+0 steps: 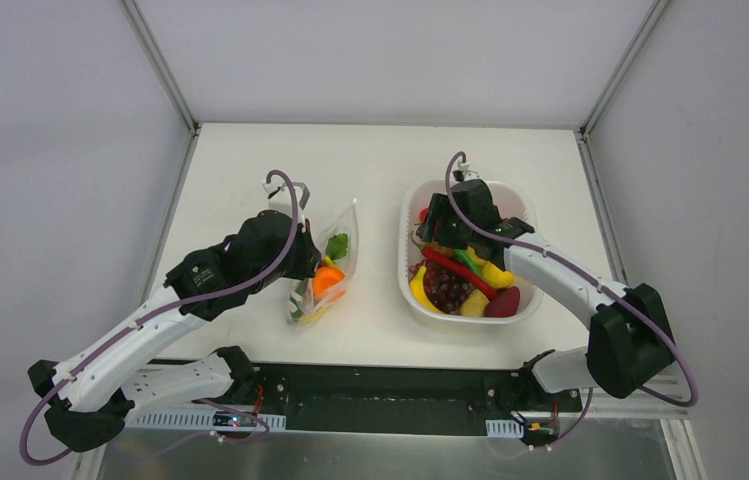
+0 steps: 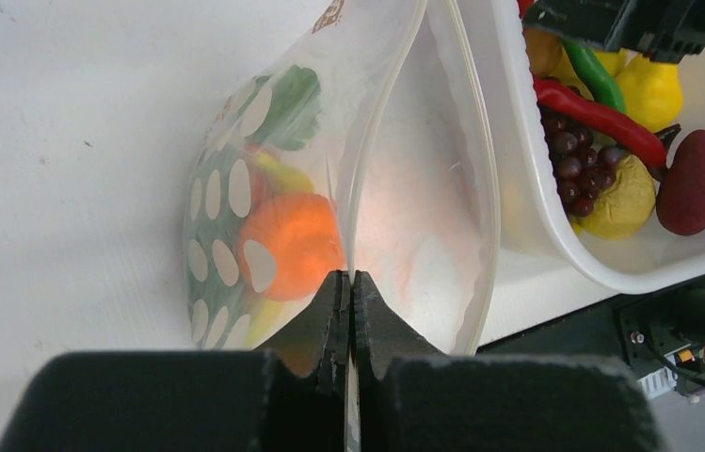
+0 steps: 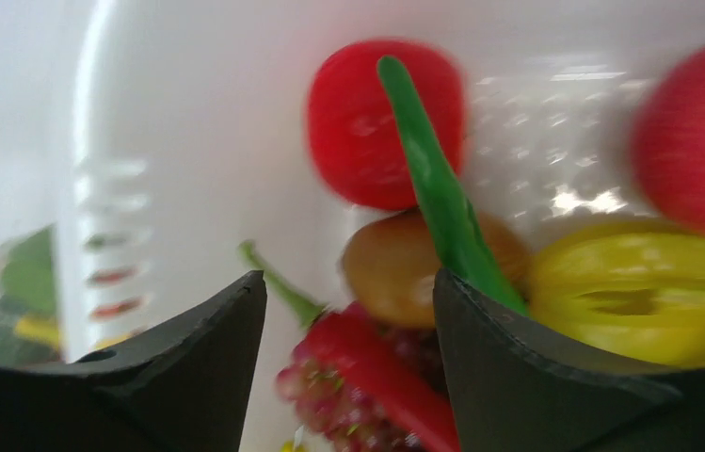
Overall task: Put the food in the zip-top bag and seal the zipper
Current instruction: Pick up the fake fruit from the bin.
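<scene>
Zip-top bag (image 1: 343,228) is held up by its lip in the left gripper (image 1: 302,268). Its length runs away from those jaws toward the far side, leaning a little toward the white basket (image 1: 405,290). Some food (image 1: 327,280) is already inside. The right gripper (image 1: 437,235) is down in the basket's far end.

From the left wrist, the jaws are pinched shut on one lip of the zipper (image 2: 364,155), holding the mouth agape toward the basket side. An orange piece (image 2: 296,240) sits just beyond them.

The right wrist view is blurred. Its jaws stand apart with nothing between them, above a brown piece (image 3: 395,268) and a green pod (image 3: 433,179). The step looks like picking the next piece. That calls for closing on one item, then carrying it across into the held-open mouth.
</scene>
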